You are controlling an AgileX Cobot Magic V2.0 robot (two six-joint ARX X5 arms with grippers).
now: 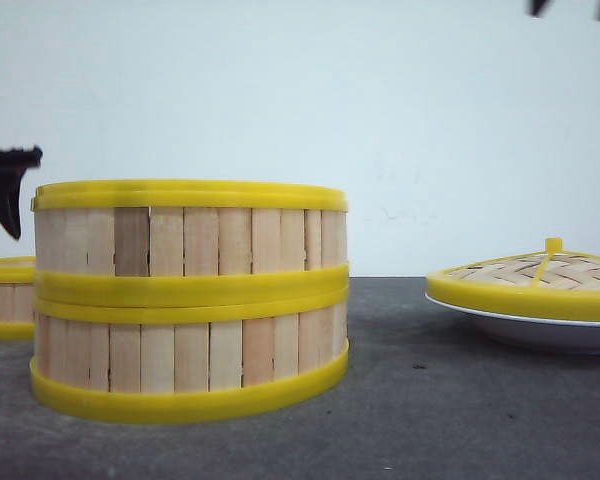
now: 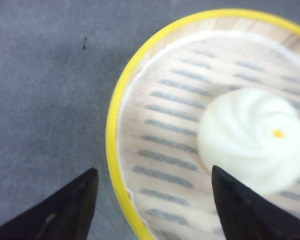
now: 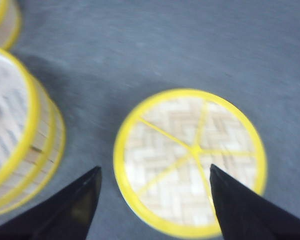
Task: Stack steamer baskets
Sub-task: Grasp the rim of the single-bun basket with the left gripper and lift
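Progress looked approx two-thirds: two steamer baskets [image 1: 190, 300] already sat stacked centre-front on the grey table [image 1: 430, 420], one squarely on the other, rims meeting. Third basket [image 1: 5, 297] stood alone on the table, behind and to the left of the stack, w/ a white swirled bun [image 2: 252, 137] inside, so it still needed lifting onto the stack. Woven lid [image 1: 540, 275] rested on a white plate [image 1: 550, 330], well apart to the right.

Left gripper [image 2: 152, 200] hung over the lone basket, fingers spread wide, one outside the yellow rim, one inside near the bun; nothing held. Right gripper [image 3: 155, 200] hovered above the lid, also wide open and empty.

Materials: basket walls were pale vertical wooden slats, slightly uneven in tone, w/ thick smooth yellow rims top and bottom. Basket floor was slatted w/ gaps. Lid was low-domed herringbone weave w/ yellow spokes and knob. Table surface matte, faintly textured.
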